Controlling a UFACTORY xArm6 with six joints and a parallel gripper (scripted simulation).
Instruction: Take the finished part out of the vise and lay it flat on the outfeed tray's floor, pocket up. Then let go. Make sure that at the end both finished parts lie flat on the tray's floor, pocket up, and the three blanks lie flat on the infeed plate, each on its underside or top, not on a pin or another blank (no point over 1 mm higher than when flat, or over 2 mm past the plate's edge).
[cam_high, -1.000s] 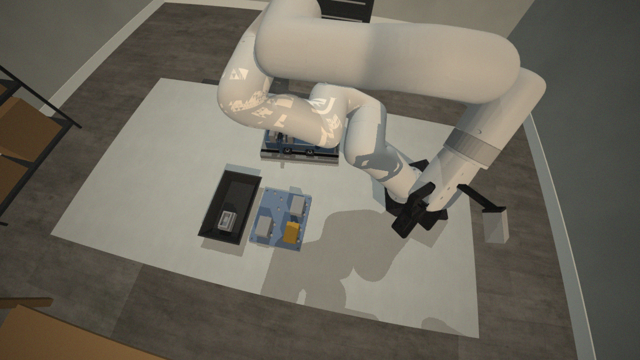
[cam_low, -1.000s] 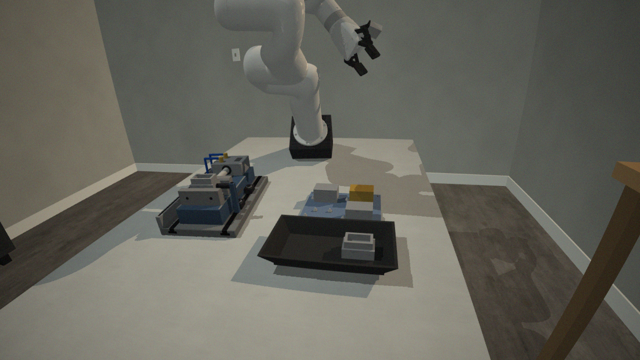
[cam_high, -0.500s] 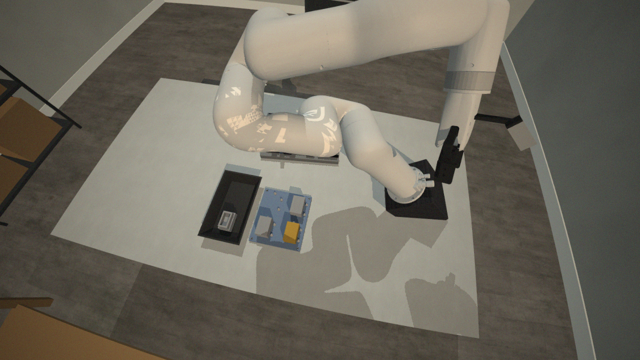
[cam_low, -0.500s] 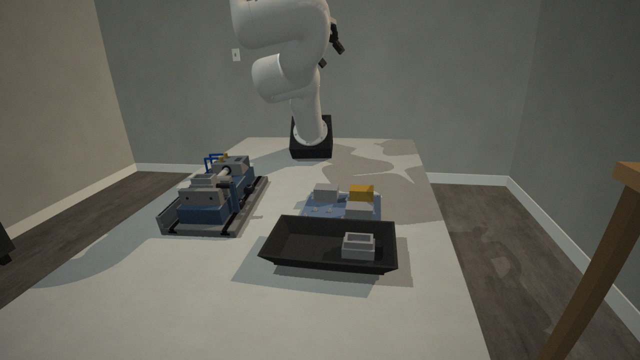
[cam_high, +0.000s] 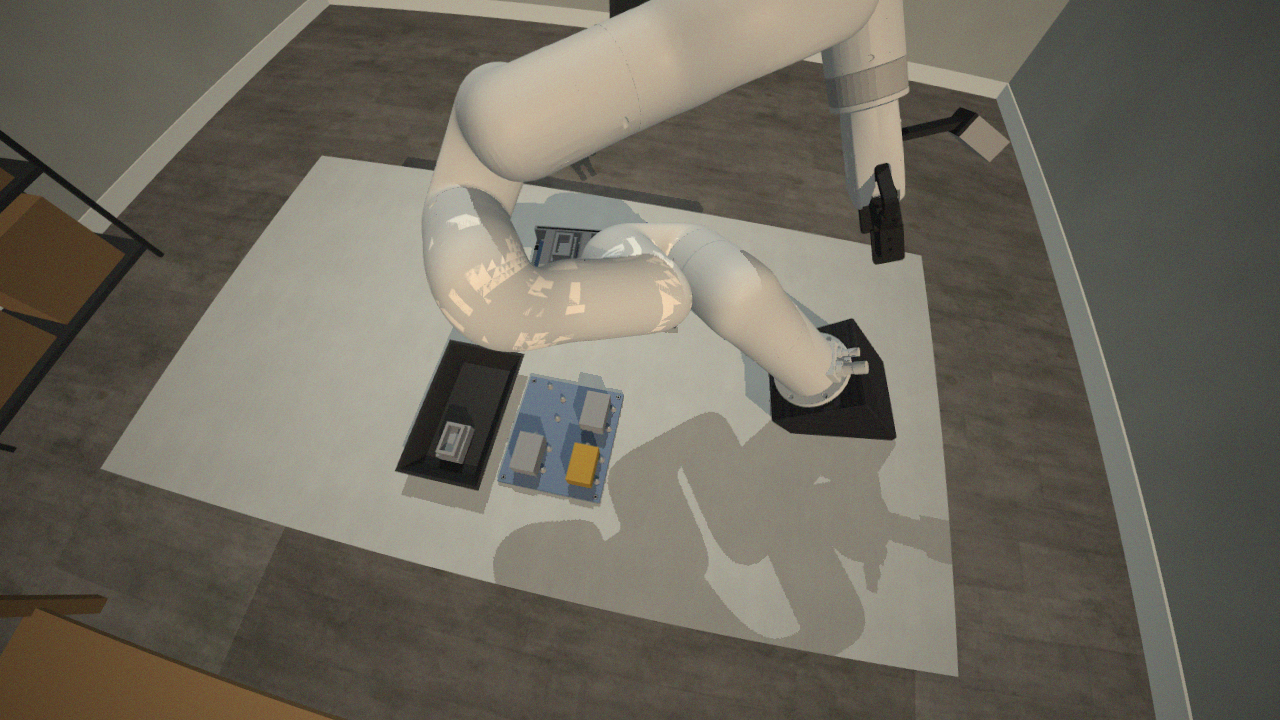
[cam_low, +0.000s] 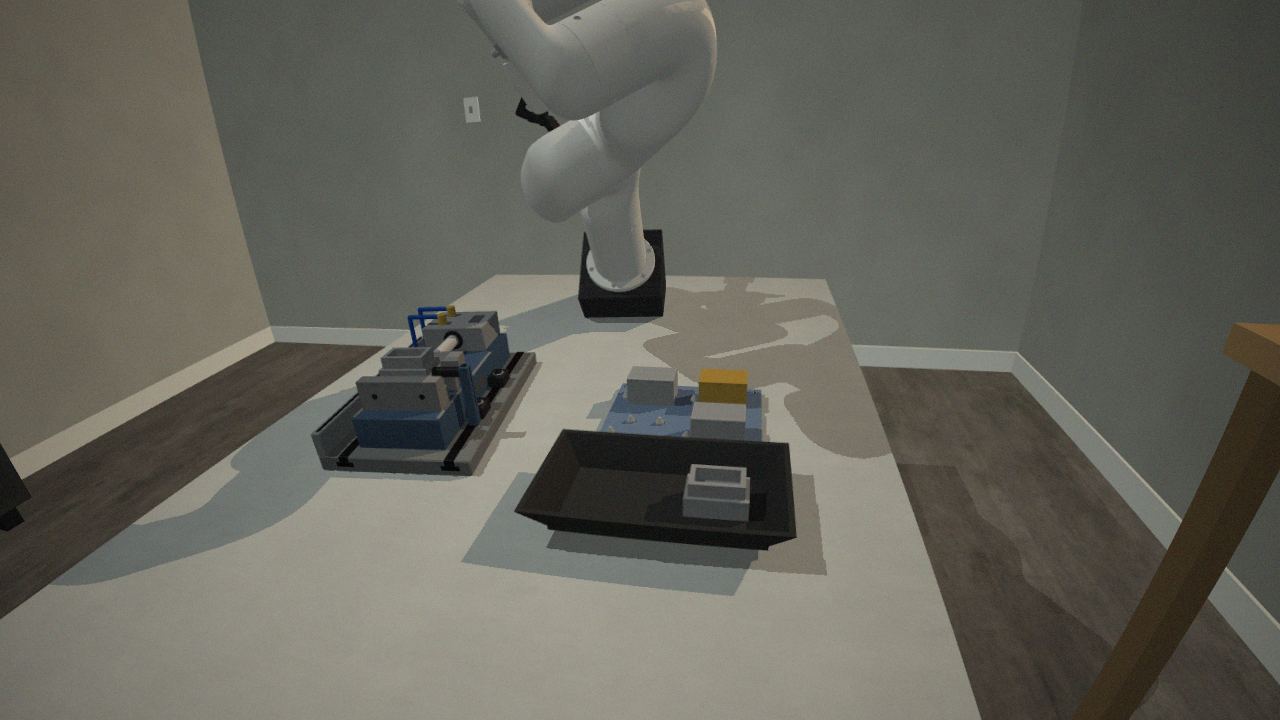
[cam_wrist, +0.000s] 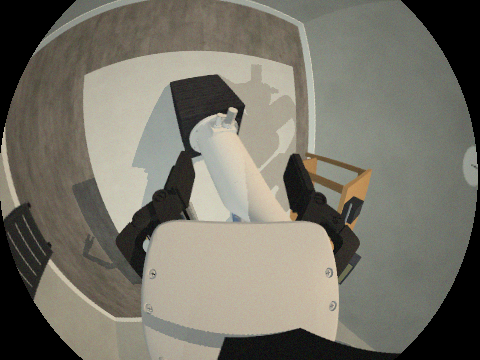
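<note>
The vise (cam_low: 427, 398) stands on the left of the mat and holds a grey pocketed part (cam_low: 407, 360) between its jaws. In the overhead view the vise (cam_high: 563, 243) is mostly hidden behind my arm. The black outfeed tray (cam_low: 657, 488) lies in front, with another grey part (cam_low: 716, 491) resting on its floor, pocket up; the part also shows in the overhead view (cam_high: 453, 441). My gripper (cam_high: 881, 222) is open and empty, high in the air near the arm's base (cam_high: 836, 380), far from the vise and the tray. In the wrist view the fingers frame only my own arm.
A blue fixture plate (cam_high: 562, 440) beside the tray carries two grey blocks and an orange block (cam_high: 582, 464). A dark rack with cardboard boxes (cam_high: 35, 268) stands at the left, and a wooden frame (cam_low: 1190, 537) at the right.
</note>
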